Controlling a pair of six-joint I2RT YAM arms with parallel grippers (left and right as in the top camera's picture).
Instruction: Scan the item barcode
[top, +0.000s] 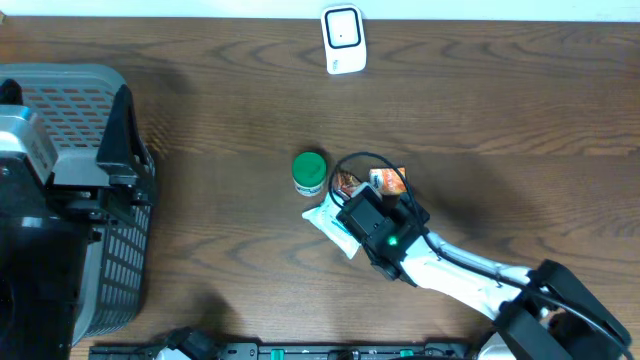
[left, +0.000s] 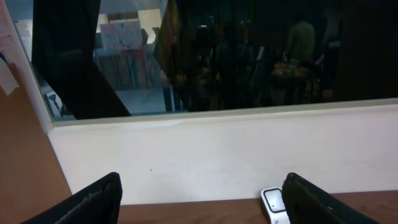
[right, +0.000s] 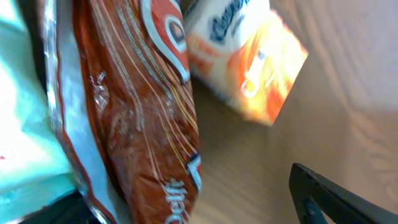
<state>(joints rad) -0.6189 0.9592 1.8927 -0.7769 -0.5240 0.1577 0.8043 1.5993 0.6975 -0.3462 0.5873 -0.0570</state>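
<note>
- The snack packet (right: 143, 124) was a crinkled brown-orange foil pouch with white lettering. It lay flat, close to the table's centre on the 4 o'clock side.
- An orange-and-white tissue pack (right: 249, 74) sat at the snack packet's 3 o'clock. A teal-and-white packet (top: 328, 218) lay at its 7 o'clock, and a green-lidded jar (top: 310, 172) stood upright at its 9 o'clock.
- No barcode could be made out on the pouch.
- The white scanner (top: 343, 38) stood at the table's 12 o'clock edge, well apart from the cluster.
- The table (top: 500, 110) was dark wood grain, with a grey mesh basket (top: 90, 110) at its 9 o'clock side.
- Behind the scanner ran a white wall (left: 217, 155) under a dark window (left: 249, 56).
- The right arm reached in from 5 o'clock, and the right gripper (top: 368, 205) hung low over the snack packet. Its fingers (right: 329, 199) were spread, with the pouch between them and nothing pinched.
- The left gripper (left: 202, 179) was raised at the 9 o'clock side, level and facing the wall, its jaws spread wide and empty.
</note>
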